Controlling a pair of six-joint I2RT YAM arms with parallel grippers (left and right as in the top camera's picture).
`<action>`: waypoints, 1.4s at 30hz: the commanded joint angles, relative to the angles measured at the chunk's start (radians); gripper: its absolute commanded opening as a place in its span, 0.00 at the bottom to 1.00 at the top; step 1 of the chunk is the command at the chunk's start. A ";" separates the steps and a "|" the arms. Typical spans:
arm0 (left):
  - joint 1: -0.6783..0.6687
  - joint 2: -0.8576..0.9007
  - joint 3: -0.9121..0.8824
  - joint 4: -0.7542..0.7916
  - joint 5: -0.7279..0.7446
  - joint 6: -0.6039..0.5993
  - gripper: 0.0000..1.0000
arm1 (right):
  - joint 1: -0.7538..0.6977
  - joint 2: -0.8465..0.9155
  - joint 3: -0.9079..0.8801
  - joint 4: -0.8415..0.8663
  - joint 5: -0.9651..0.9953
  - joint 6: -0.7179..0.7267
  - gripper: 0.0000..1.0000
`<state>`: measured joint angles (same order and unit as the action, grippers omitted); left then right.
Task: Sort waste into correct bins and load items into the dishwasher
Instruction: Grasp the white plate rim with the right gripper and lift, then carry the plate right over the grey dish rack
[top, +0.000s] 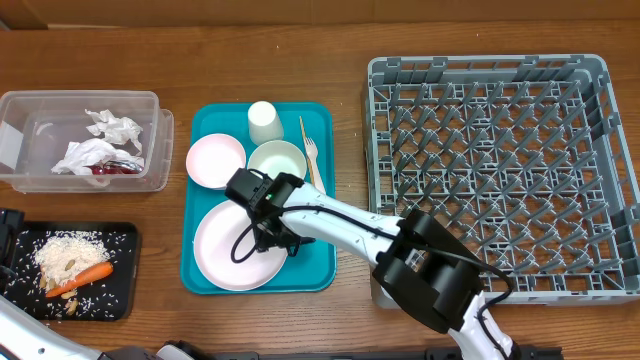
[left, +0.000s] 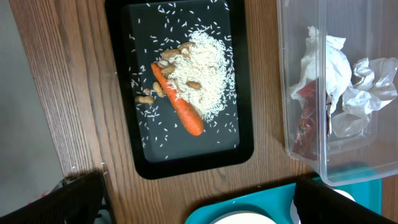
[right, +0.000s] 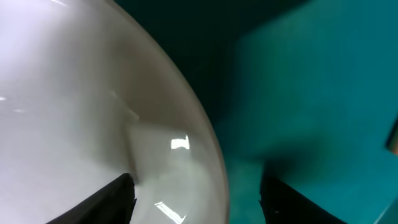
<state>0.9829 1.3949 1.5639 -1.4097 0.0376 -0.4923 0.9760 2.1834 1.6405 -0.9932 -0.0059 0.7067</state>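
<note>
Large white round plate (right: 93, 93): rim straddled by right gripper (right: 196, 190), jaws apart, unclosed.
Left gripper (left: 202, 202): jaws wide, empty.
Waste (top: 100, 145): binned in clear plastic tub (top: 20, 110), black tray (top: 125, 240).
Grey lattice dish rack (top: 600, 70): nothing loaded yet.

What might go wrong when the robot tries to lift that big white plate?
The right gripper has only the thin rim of the large white plate between its open fingers. The plate looks shiny and smooth, so it might slip and drop back onto the teal tray. The arm also hangs close to the pale bowl and white fork, so swinging toward the grey dish rack might knock them.
</note>
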 joint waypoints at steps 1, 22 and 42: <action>0.005 -0.009 0.002 0.000 0.008 -0.010 1.00 | -0.001 0.000 -0.005 -0.003 0.015 0.008 0.57; 0.005 -0.009 0.002 0.000 0.008 -0.010 1.00 | -0.012 -0.001 0.033 -0.090 0.012 0.008 0.04; 0.005 -0.009 0.002 0.000 0.008 -0.010 1.00 | -0.024 -0.307 0.161 -0.334 0.005 -0.113 0.04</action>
<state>0.9829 1.3949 1.5639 -1.4097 0.0376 -0.4923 0.9554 2.0048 1.7622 -1.3174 -0.0101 0.6273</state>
